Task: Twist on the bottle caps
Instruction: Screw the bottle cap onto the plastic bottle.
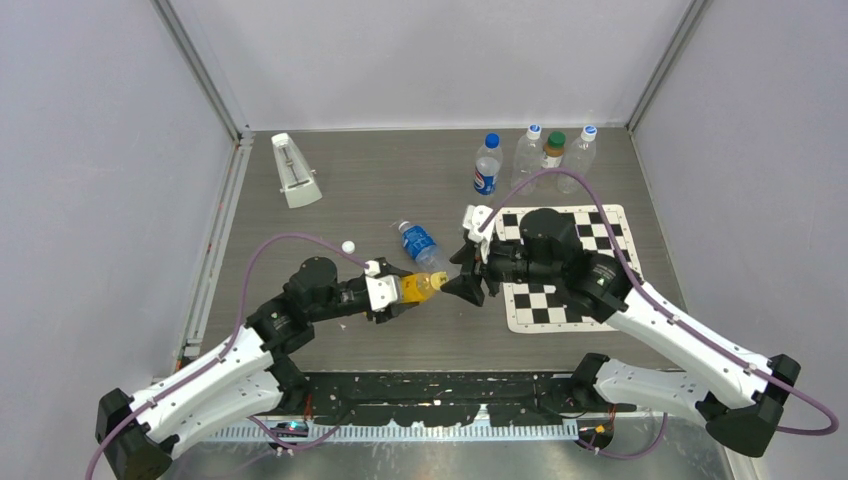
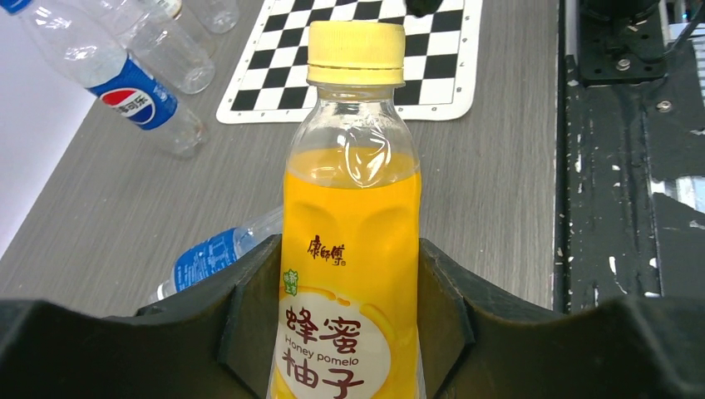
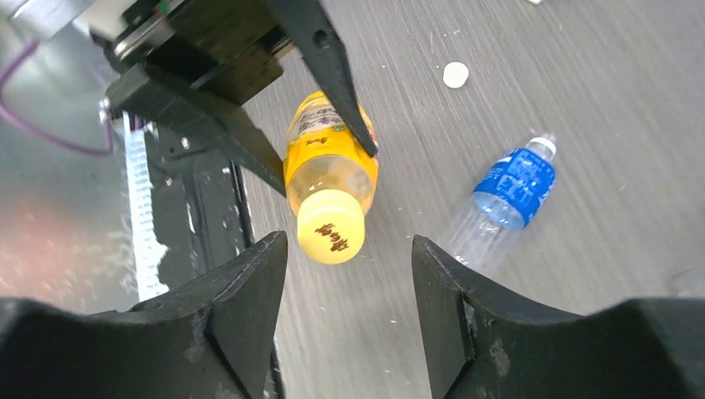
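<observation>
- Jaws on the right gripper (image 3: 345, 258) stood spread, one finger on either side of the yellow cap (image 3: 331, 226) and neither touching it, as far as the right wrist view showed.
- Across from it, the left gripper (image 1: 405, 291) was pinching the orange-drink bottle (image 2: 349, 249) around its labelled body, with the neck pointed toward the right gripper.
- That yellow cap sat level on the bottle's neck in the left wrist view. Whether it was fully tightened I could not tell.
- My guess was that the step in hand was turning this cap down, with the right fingers between grips.
- To do it well, I thought the right gripper should close squarely on the cap's ribbed side, not its top edge, and stay in line with the neck so the thread did not cross.
- The left grip would need to hold firm so the bottle did not spin inside it. The thin plastic walls looked likely to dent if squeezed harder.
- Short turns with a release and regrip seemed safer than one long twist.
- A white cap (image 1: 347, 246) lay loose on the table (image 1: 330, 330), near the left arm.
- A blue-labelled bottle (image 1: 420, 245) lay on its side just beyond the grippers, with its neck apparently bare.
- At the far edge, other bottles stood upright; one, a Pepsi bottle (image 1: 487, 168), wore a blue cap (image 1: 491, 139).
</observation>
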Motion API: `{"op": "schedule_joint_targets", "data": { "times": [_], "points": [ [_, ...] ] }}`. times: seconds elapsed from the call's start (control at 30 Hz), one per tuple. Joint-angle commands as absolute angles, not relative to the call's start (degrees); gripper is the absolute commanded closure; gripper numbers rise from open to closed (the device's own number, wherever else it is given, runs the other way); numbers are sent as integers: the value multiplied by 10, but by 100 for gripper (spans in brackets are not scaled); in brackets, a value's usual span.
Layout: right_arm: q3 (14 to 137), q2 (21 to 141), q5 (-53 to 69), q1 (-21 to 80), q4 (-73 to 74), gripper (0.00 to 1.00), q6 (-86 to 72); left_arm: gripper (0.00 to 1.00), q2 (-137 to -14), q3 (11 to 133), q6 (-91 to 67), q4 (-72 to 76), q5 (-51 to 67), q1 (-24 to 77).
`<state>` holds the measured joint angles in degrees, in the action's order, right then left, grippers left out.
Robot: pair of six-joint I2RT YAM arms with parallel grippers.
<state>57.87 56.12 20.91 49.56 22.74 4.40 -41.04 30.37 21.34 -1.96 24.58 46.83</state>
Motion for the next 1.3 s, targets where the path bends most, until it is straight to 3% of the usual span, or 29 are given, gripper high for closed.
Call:
{"op": "schedule_joint_targets", "data": {
  "times": [0.0, 0.37, 0.73, 0.83, 0.93, 1.0, 1.07, 1.27],
  "points": [
    [616, 545, 286, 499, 294, 40, 263, 100, -421, 339, 205, 2, 294, 470],
    [651, 577, 364, 499, 355, 53, 366, 100, -437, 350, 201, -25, 342, 470],
    [665, 600, 372, 500, 362, 50, 386, 100, -438, 351, 201, -27, 346, 470],
    [667, 605, 373, 501, 370, 57, 387, 100, -436, 351, 200, -27, 345, 470],
    [666, 606, 365, 502, 370, 72, 380, 100, -435, 351, 200, -26, 338, 470],
    [664, 609, 353, 505, 364, 84, 357, 100, -434, 349, 200, -23, 330, 470],
    [659, 617, 333, 506, 343, 90, 295, 100, -431, 346, 202, -14, 317, 470],
    [651, 660, 234, 506, 284, 93, -76, 100, -429, 336, 226, -3, 265, 470]
  ]
}}
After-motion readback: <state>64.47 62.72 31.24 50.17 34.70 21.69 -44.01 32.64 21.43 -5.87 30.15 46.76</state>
